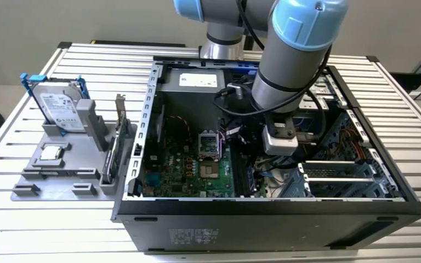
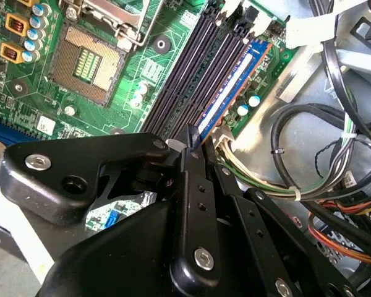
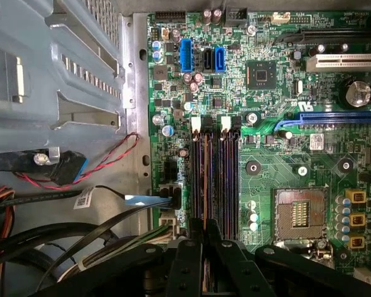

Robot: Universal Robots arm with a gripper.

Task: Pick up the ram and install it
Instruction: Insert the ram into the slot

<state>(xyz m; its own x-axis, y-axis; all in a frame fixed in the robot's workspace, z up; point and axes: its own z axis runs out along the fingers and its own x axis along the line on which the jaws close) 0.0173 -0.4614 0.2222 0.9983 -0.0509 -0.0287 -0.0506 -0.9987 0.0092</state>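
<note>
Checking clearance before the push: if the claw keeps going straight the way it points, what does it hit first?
Likely the memory slots on the motherboard. In both wrist views the claw points down at that slot bank, with a thin edge-on board, apparently the ram, in its line. Depth is unclear, so contact can't be confirmed.

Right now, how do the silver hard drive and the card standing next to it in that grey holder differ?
The hard drive is a thick silver box with blue rails, while the card is a thin dark board with a metal bracket. The hard drive stands towards the exterior view's left, and the card stands closer to the computer case. Both stand upright in the grey holder, outside the case.
</note>
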